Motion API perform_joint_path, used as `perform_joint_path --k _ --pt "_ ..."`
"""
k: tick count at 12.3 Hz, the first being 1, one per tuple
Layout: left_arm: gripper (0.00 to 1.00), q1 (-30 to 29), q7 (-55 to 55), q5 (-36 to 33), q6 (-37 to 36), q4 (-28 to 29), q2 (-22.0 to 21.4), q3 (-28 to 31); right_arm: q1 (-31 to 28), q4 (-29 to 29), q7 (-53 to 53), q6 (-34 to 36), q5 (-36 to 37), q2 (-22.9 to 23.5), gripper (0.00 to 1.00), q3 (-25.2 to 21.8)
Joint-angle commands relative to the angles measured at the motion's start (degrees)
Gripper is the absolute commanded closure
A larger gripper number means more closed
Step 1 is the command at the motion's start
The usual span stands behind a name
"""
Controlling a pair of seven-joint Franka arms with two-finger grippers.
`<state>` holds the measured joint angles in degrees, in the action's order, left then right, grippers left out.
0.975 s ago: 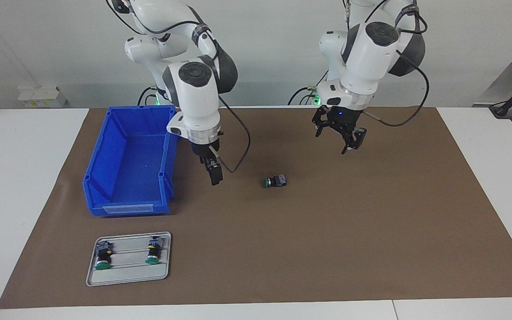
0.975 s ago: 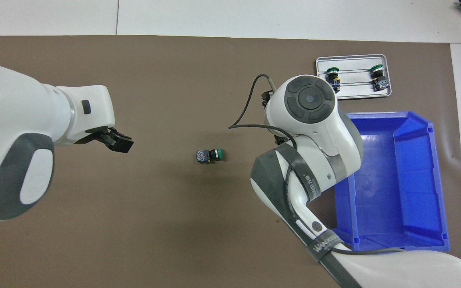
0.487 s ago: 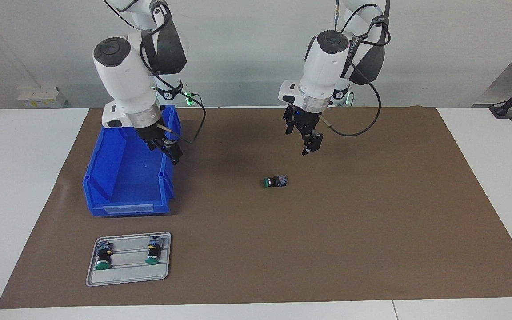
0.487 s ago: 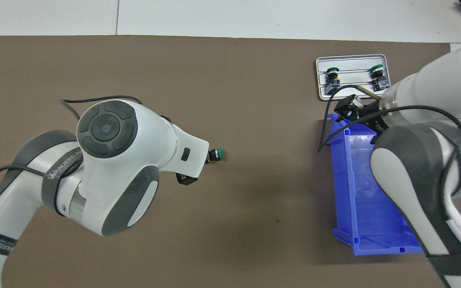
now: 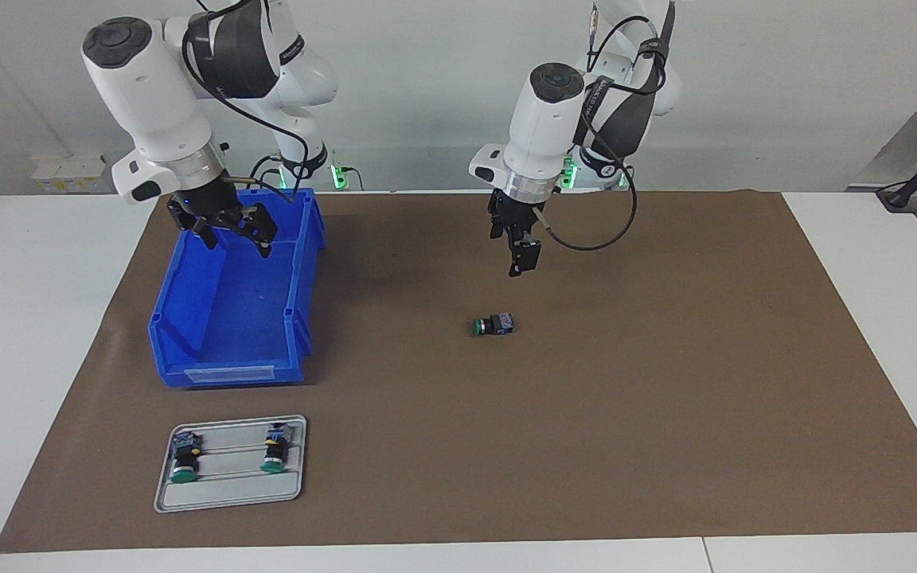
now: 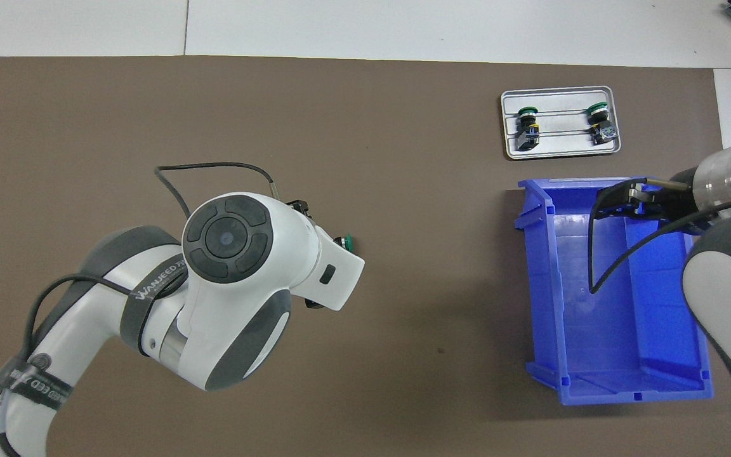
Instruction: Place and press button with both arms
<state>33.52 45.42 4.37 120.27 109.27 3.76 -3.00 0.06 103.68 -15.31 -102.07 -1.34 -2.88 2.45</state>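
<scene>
Both grippers are hanging with fingers spread, gripping nothing. I'm seeing the left gripper (image 5: 516, 261) hovering above the brown mat (image 5: 665, 382) near the button (image 5: 493, 325), which is lying on its side mid-table. I'm watching the right gripper (image 5: 229, 232) hanging over the blue bin (image 5: 188, 318).

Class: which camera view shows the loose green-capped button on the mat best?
The facing view: the button lies on its side in full sight, with the left gripper hanging above it. In the overhead view the left arm hides all but its green cap.
</scene>
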Motion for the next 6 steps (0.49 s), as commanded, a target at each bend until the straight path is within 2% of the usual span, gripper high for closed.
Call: perform_joint_path --k 1,4,6 --pt "0.00 0.8 5.1 -1.3 2.5 2.6 -0.7 1.1 -1.0 -6.9 1.9 3.8 3.6 3.0 0.00 0.5" --pt "0.00 1.1 5.1 -1.9 4.3 3.2 0.4 1.1 -1.9 -17.1 4.6 9.6 4.0 7.0 0.00 0.4" --pt "0.00 1.5 4.9 -1.9 5.9 3.1 2.9 1.1 -2.0 -17.9 4.8 10.6 3.3 7.6 0.00 0.4"
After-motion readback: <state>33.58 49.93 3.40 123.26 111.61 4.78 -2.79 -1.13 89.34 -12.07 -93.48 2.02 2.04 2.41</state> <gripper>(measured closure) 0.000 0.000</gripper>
